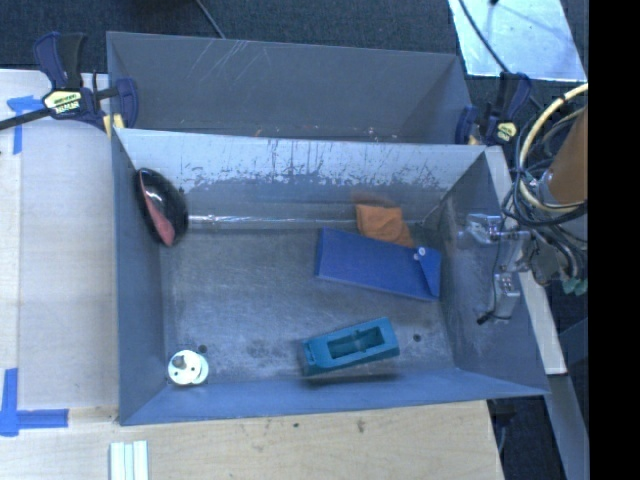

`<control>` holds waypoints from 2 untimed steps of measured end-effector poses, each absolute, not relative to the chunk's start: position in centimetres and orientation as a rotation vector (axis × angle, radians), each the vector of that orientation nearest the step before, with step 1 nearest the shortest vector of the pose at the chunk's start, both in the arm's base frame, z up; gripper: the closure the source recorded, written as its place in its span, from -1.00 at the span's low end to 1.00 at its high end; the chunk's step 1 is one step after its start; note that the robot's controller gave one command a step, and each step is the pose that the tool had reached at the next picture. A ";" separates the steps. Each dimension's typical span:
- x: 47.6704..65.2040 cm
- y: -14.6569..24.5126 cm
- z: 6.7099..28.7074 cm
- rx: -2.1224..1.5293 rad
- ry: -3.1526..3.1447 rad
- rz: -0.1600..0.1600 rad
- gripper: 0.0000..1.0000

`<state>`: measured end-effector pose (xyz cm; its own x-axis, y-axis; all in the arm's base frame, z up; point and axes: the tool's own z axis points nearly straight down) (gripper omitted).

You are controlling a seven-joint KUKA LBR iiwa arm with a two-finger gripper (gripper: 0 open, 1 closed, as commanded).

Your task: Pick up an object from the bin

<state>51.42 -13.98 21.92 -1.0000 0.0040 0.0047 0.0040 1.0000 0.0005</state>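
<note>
The hand [503, 268] hangs at the grey metal bin's [300, 168] right wall; whether it is open or closed I cannot tell. Nearest on its left lies a flat blue rectangular pad [370, 263], with an orange crumpled lump [380, 221] at the pad's far edge and bare floor farther left.

Gripper [503, 273] sits over the right wall of the bin [300, 168], apart from all items. Floor: flat blue block [370, 263] centre, orange lump [380, 221] just behind it, teal piece [350, 346] front, white round piece [187, 368] front-left. Black-and-pink oval [160, 206] against the left wall.
</note>
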 end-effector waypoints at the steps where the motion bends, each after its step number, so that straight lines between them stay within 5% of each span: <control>1: 51.6 -13.9 22.4 -0.002 -3.145 0.002 -1.00; 2: 52.8 -13.3 20.1 -0.088 -3.148 0.003 -1.00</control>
